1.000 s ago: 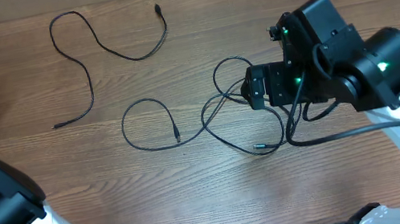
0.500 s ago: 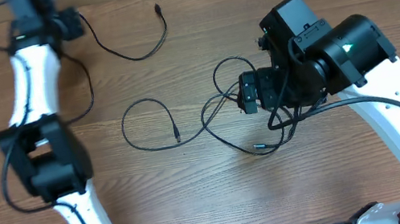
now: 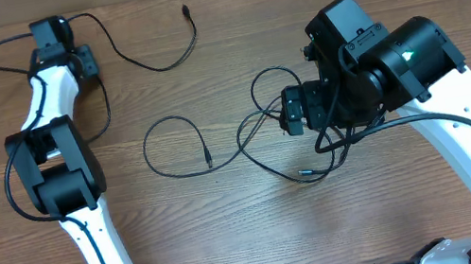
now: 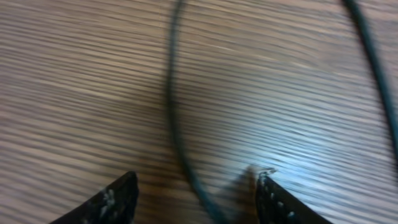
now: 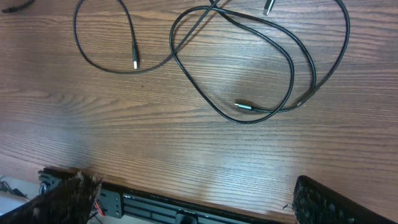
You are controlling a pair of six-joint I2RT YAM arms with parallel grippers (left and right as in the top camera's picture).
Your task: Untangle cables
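Observation:
Several thin black cables lie on the wooden table [image 3: 234,238]. One cable [image 3: 157,66] lies apart at the far left, and its plug [image 3: 185,10] points away. My left gripper [image 3: 82,64] hovers low over it, open. In the blurred left wrist view this cable [image 4: 177,124] runs between the open fingers of the left gripper [image 4: 196,202]. The tangled cables [image 3: 258,123] lie mid-table with a loop [image 3: 157,124]. My right gripper [image 3: 294,111] is open and empty above the tangle's right side. The right wrist view shows the right gripper [image 5: 193,205], the overlapping loops [image 5: 292,68] and a plug [image 5: 244,106].
The table's front edge and a black rail [image 5: 186,208] show at the bottom of the right wrist view. My right arm's thick wiring [image 3: 351,136] hangs over the right of the tangle. Another stretch of the far-left cable crosses the top right of the left wrist view.
My left arm has swung in from the left edge to the far-left cable and now straddles it. My right arm shifted slightly left a second ago, then held still.

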